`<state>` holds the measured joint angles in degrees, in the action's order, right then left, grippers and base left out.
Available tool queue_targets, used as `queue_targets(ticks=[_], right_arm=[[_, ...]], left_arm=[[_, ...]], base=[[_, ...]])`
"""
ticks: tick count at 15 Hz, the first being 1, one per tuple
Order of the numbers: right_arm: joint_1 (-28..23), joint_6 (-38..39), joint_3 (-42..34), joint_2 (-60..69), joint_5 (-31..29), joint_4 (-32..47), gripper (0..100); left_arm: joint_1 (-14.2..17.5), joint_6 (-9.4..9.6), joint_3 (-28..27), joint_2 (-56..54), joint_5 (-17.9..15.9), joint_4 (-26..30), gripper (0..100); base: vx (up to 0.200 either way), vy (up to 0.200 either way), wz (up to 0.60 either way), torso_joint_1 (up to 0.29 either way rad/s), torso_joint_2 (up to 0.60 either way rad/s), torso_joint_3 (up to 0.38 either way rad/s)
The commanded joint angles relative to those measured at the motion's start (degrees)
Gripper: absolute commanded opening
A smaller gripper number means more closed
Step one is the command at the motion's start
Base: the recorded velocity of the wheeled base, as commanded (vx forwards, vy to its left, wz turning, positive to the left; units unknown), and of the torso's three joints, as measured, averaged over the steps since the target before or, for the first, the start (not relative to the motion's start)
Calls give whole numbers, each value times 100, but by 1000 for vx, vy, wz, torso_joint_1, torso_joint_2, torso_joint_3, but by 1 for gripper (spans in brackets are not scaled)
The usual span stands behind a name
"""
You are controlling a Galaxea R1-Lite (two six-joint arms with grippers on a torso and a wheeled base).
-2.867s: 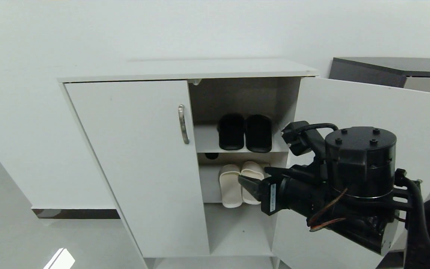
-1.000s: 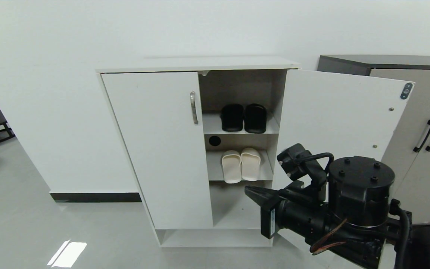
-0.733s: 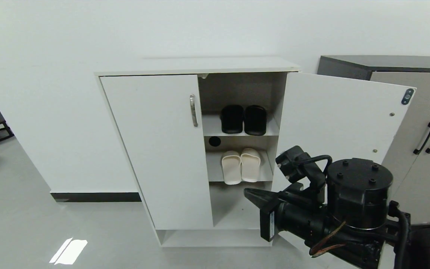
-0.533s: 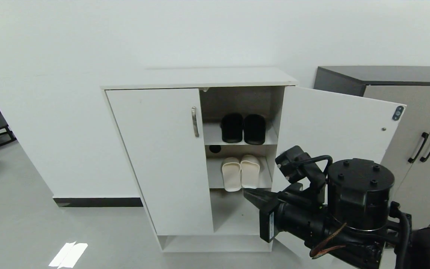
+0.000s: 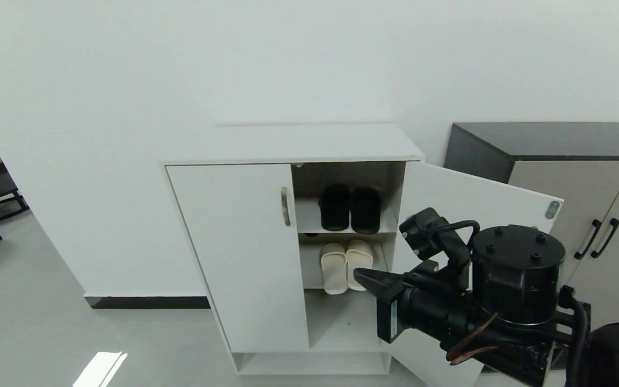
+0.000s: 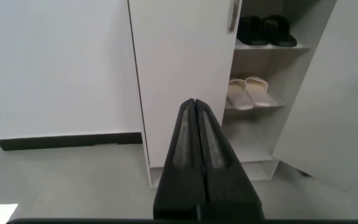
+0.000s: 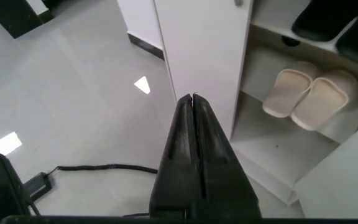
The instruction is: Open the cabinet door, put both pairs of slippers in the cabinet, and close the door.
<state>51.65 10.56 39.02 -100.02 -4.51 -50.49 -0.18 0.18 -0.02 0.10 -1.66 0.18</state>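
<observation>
Black slippers (image 5: 350, 208) rest on the upper shelf of the cabinet (image 5: 299, 142), white slippers (image 5: 346, 259) one shelf below, ahead of my right gripper (image 5: 359, 274), whose jaws are pressed together on nothing. Beside it stands the open door (image 5: 476, 207). My left gripper (image 6: 194, 106), jaws also closed and empty, faces the shut door (image 6: 179, 56).

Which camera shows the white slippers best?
The right wrist view: the white slippers show whole and close. In the head view the right gripper covers part of one; the left wrist view shows them farther off.
</observation>
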Motion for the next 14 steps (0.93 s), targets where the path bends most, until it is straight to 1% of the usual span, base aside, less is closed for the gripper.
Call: queue_targets(ticks=[1,7,14], right_arm=[[-15,-1,-9,-8,-6,-4,0],[-50,8,-9,-8,-6,-4,0],[-138,25,-9,-35,38,-4,0]], left_arm=[[1,-1,-6,-1,-1,-1,0],[1,-1,-6,8,-1,-1,0],[1,-1,-6,-1,-1,-1,0]], base=[[0,0,0,207,-476,-286],[0,0,0,220,-498,-282],[0,0,0,251,-537,-296]])
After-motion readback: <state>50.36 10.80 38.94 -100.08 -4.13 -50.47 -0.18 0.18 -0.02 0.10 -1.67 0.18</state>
